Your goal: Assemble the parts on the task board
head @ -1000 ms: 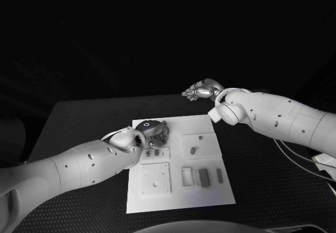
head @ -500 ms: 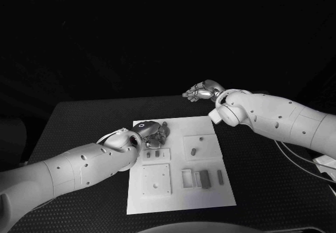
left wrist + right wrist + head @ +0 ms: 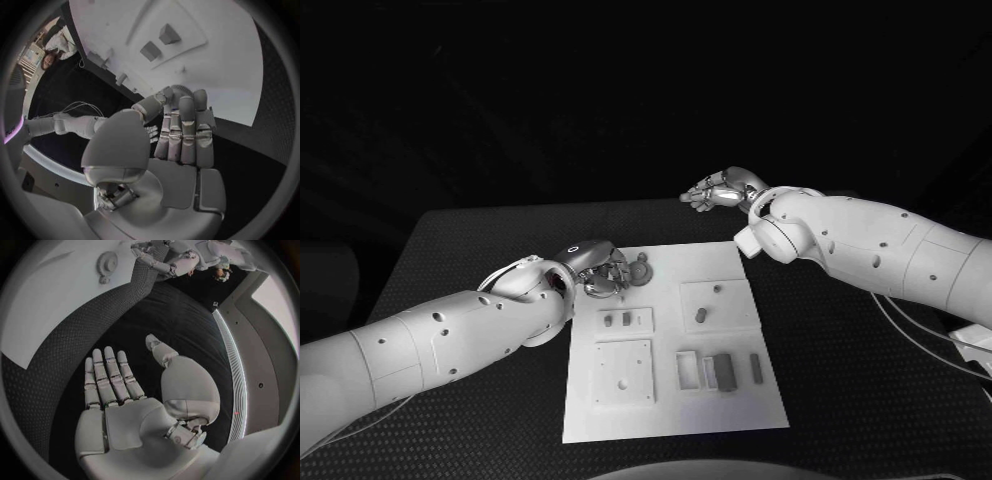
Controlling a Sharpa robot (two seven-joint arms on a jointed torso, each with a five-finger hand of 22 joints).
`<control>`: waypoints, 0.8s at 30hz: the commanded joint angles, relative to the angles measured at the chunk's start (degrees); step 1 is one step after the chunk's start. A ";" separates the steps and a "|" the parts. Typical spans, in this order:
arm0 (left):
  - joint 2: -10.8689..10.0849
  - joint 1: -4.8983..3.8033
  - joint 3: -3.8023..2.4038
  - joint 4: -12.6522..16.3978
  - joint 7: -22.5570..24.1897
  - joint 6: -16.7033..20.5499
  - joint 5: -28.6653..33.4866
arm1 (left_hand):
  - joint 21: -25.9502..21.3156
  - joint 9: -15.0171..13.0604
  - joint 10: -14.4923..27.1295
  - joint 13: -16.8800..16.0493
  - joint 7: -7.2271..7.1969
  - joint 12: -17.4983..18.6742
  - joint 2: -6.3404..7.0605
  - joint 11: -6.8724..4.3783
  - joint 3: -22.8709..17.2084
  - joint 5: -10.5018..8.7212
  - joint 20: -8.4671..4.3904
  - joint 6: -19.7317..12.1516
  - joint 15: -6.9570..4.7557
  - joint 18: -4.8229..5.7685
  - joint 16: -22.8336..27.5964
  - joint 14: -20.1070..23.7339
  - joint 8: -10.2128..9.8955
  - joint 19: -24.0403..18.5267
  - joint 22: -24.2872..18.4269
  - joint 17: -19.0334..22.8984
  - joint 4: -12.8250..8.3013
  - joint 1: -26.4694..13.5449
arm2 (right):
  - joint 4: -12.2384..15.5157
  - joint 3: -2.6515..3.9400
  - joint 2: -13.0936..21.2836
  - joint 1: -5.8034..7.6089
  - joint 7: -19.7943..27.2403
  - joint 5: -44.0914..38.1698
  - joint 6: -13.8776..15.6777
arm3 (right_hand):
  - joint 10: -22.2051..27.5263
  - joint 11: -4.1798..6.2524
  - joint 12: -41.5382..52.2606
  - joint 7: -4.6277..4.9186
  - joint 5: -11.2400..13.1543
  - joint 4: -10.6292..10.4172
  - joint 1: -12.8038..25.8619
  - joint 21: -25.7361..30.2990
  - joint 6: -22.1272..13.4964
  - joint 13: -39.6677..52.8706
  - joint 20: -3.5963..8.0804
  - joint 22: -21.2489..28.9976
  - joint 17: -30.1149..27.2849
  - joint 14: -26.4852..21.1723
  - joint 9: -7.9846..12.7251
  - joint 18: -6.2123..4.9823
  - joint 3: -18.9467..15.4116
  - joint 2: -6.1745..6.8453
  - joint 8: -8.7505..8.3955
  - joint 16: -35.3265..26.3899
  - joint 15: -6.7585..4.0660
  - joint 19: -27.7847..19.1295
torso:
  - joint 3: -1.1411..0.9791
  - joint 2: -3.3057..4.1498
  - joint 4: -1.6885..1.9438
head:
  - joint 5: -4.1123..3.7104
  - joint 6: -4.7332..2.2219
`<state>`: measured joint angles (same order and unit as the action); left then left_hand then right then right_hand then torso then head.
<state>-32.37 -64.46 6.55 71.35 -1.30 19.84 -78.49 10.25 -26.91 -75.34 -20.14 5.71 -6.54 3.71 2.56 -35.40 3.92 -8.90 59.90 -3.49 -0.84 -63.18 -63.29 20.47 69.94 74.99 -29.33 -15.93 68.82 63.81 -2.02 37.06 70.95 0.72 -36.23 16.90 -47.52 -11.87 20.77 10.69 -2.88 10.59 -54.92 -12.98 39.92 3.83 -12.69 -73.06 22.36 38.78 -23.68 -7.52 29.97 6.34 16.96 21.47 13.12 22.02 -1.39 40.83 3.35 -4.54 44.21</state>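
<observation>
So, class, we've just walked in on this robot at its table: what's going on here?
The robot is assembling small parts on a white task board. Its left hand hovers over the board's far left corner, near a gear-shaped part; whether it holds anything cannot be told. The right hand is raised beyond the board, open and holding nothing. Other parts lie on the board.

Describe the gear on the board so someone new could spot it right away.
Start at the white task board mid-table. Go to its far-left corner, by the left hand. The gear lies there: round and toothed, while the other parts are small blocks and slots.
</observation>
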 commanded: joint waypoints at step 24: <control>-0.29 0.19 0.26 -1.85 -0.73 -6.02 -0.18 | 0.08 -0.12 -0.48 0.03 0.26 0.30 -0.06 -0.01 -0.13 0.11 -0.03 0.62 -0.07 -0.69 0.11 -0.38 0.21 0.23 0.88 -0.22 0.12 -0.73 | 0.07 0.01 0.26 -0.03 0.64 -0.09 -0.70 | -0.32 0.03 -0.35 2.60 0.02 -0.24 0.04 0.44 -0.32 0.08 0.08 -0.14 -0.13 -0.15 0.11 0.58 -0.07 0.08 0.29 -0.14 0.26 0.44 | -0.12 0.13 -0.26 | 0.16 0.36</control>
<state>-32.83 -64.29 6.81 69.53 -2.22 14.94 -78.22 10.25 -26.97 -75.34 -20.11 5.73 -6.54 3.78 2.56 -35.40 3.91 -8.89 59.88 -3.56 -0.84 -63.18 -63.37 20.40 69.93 75.00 -29.49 -15.94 68.59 63.80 -2.02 37.36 70.94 0.72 -36.22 16.90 -47.51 -11.87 20.77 10.69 -2.88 10.59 -54.92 -12.75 39.92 3.82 -12.69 -73.11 22.31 38.79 -23.63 -7.53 29.97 6.34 16.96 21.47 13.12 22.02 -1.47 40.96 3.10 -4.39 44.54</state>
